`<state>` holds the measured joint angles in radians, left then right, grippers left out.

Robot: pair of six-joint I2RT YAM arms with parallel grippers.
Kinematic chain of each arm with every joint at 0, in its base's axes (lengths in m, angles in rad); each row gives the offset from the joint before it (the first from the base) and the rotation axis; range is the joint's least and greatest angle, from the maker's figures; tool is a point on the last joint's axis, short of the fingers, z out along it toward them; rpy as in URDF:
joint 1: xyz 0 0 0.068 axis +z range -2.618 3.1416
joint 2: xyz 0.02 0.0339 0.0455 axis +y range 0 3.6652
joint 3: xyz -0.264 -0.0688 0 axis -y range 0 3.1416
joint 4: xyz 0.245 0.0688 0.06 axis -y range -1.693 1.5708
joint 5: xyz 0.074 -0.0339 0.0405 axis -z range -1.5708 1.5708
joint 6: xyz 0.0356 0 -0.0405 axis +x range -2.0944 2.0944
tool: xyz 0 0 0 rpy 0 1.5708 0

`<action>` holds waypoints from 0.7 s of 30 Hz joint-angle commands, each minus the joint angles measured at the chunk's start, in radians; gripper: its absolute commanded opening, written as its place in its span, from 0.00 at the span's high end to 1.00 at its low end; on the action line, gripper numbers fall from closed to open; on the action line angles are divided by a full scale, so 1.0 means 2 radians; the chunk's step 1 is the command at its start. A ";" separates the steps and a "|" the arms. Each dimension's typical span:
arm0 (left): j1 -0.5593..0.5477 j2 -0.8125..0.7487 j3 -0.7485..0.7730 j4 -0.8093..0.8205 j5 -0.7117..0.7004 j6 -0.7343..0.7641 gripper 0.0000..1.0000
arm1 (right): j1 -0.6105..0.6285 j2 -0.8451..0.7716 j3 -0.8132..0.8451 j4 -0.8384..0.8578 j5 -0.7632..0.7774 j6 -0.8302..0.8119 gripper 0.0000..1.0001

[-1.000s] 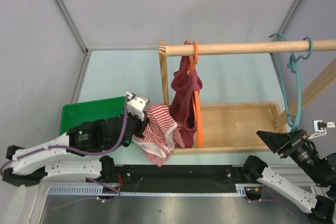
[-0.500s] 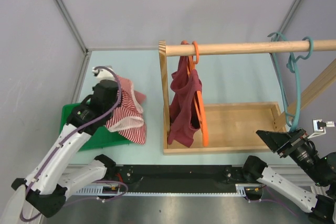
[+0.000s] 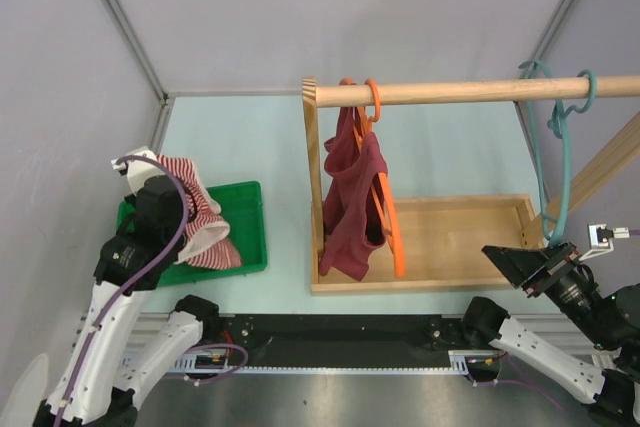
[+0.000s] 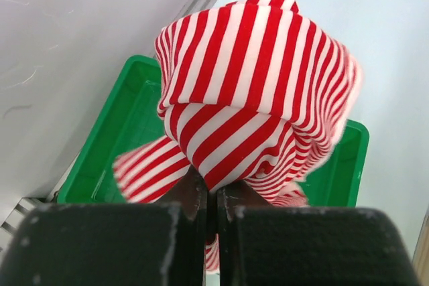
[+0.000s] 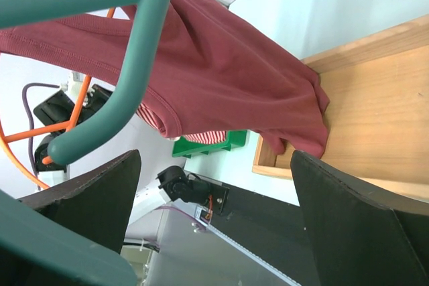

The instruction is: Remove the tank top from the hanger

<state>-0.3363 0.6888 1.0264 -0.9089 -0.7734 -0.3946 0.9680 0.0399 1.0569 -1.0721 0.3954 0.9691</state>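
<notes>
L tool (image 4: pixel 210 195): jaws pressed together, clamped on a fold of the striped tank top (image 4: pixel 248 92) (red/white). The top is on no hanger. It's bunched in a ball and hangs from the tool above the green bin (image 3: pixel 252 229) at the near-L part of the counter (image 3: pixel 280 147). Lower folds drape toward the bin; can't tell if they touch its floor. Bin's L rim sits close to the side wall, tight that side. Its R rim has open counter betw it and the rack post (image 3: pixel 313 177).

R tool (image 5: pixel 216 162): fingers wide apart, gripping nothing. It sits raised at near-R, just beside the rack's near-R corner. Teal hanger (image 5: pixel 131 75) crosses close in front of the wrist cam, hooked on the wooden rod (image 3: pixel 470 92) near its R end, no garment on it.

Rack: rod runs L-R w/ the post at its L end and a shallow wooden tray base (image 3: pixel 430 285) under it. Maroon top (image 3: pixel 350 207) is on the orange hanger (image 3: pixel 395 247), hooked at the rod's L end just beside the post. Its hem reaches down to the tray's near-L corner. Wide gap along the rod betw the orange and teal hangers. Counter behind bin and rack runs open to the back wall.
</notes>
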 commanded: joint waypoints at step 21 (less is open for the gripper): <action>0.008 -0.068 -0.084 -0.013 0.050 -0.148 0.49 | 0.009 -0.002 -0.015 0.031 0.002 0.016 0.01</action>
<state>-0.3286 0.6090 0.8478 -0.9123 -0.6449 -0.6113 0.9810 0.0399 1.0267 -1.0451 0.3866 0.9794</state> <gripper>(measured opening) 0.380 0.991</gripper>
